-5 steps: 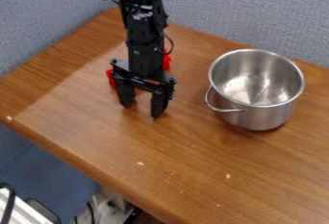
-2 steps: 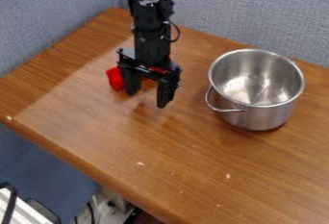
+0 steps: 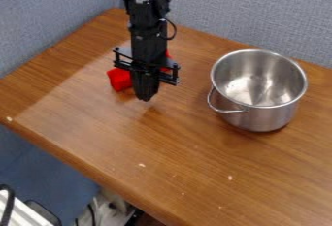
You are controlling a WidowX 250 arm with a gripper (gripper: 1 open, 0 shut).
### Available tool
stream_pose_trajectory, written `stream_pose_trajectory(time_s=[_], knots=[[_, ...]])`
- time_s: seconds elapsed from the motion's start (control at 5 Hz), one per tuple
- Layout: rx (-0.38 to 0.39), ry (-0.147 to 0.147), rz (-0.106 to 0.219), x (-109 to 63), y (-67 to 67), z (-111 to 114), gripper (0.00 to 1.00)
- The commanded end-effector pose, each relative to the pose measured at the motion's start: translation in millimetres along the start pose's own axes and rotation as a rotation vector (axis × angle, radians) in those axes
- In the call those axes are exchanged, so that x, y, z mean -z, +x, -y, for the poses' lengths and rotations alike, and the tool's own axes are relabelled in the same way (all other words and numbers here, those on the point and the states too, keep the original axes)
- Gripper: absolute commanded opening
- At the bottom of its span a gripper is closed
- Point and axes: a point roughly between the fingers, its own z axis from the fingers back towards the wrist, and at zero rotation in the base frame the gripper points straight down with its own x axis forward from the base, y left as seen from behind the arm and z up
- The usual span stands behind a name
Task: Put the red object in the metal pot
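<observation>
We judge the red block rigid, light and slick-faced; the gripper has its jaws closed, apparently beside it on the bench, not gripping it.

We see wooden table, warm brown grain, surface faintly glossy, corner at left edge. Behind it, grey-blue fabric-looking wall panel fills upper part of view, fine texture. Below front table edge, dark floor area, dim. At bottom we make out pale cables or similar, too blurred to identify. Light even, soft, with weak shadows on tabletop.
</observation>
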Motion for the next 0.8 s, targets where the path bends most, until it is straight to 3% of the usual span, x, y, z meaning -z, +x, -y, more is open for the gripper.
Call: stream_pose_trajectory(time_s=[0.0, 0.2, 0.4, 0.6], knots=[[-0.072, 0.001, 0.046, -23.7, 1.6, -0.8, 0.00], [-0.129, -0.006, 0.054, -38.7, -1.6, 4.9, 0.00], [-0.185, -0.030, 0.076, -67.0, -2.3, 15.8, 0.00], [-0.144, -0.017, 0.080, -83.7, 0.1, 32.9, 0.00]])
